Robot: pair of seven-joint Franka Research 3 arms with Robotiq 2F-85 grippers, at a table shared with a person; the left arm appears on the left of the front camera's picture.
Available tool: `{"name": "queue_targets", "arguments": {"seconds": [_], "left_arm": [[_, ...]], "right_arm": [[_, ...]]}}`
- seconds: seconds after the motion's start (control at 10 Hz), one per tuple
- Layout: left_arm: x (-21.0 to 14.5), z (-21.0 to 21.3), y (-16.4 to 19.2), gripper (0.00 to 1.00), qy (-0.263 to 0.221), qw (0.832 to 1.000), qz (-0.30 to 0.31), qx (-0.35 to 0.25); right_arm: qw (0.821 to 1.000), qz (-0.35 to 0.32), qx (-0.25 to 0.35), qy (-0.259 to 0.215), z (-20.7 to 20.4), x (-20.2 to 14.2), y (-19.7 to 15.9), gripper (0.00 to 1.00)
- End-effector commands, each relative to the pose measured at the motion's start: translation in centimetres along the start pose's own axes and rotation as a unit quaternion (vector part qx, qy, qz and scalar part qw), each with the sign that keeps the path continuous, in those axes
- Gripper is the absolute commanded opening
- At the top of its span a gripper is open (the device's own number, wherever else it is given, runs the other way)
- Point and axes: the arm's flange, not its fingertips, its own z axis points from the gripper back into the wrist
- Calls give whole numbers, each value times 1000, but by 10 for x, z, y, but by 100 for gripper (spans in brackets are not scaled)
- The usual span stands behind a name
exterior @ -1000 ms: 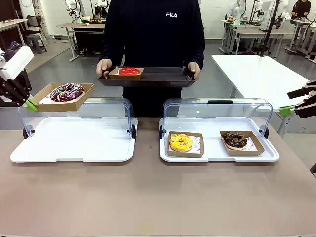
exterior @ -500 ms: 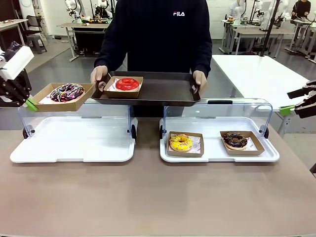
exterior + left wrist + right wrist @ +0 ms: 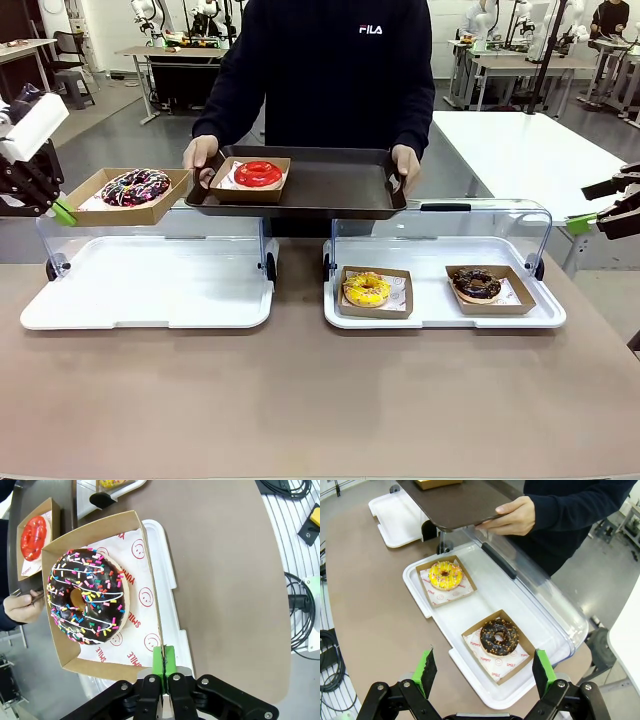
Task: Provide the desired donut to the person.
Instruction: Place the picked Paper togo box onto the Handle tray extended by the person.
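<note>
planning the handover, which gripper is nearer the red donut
Left. The left gripper, shut on the sprinkled donut's box, is left of the red donut with that box between; the right gripper hangs open far off to its right.

We see a matt brown worktop (image 3: 300, 400), smooth white plastic display trays (image 3: 150, 322) under clear glossy lids (image 3: 440, 230), a plain brown cardboard box (image 3: 125, 213) lined with printed paper (image 3: 142, 587), and glossy dark icing on the sprinkled donut (image 3: 100, 605).

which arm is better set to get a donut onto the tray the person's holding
Left: the left gripper is shut on the sprinkled donut box, held up beside the tray. The right gripper hangs open and empty off to the right of the right case.
</note>
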Motion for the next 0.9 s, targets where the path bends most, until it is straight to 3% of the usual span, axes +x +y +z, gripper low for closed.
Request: {"name": "queue_targets", "arguments": {"seconds": [0.0, 0.7, 0.8], "left_arm": [[-1, 1, -1, 0, 2, 1000, 1, 6], [0, 0, 0, 0, 0, 1000, 0, 0], [-136, -22, -76, 1, -152, 974, -16, 166]], "right_arm": [[1000, 1, 4, -10, -2, -2, 0, 100], [1000, 1, 4, -10, -2, -2, 0, 100], [1000, 1, 4, -10, -2, -2, 0, 100]]}}
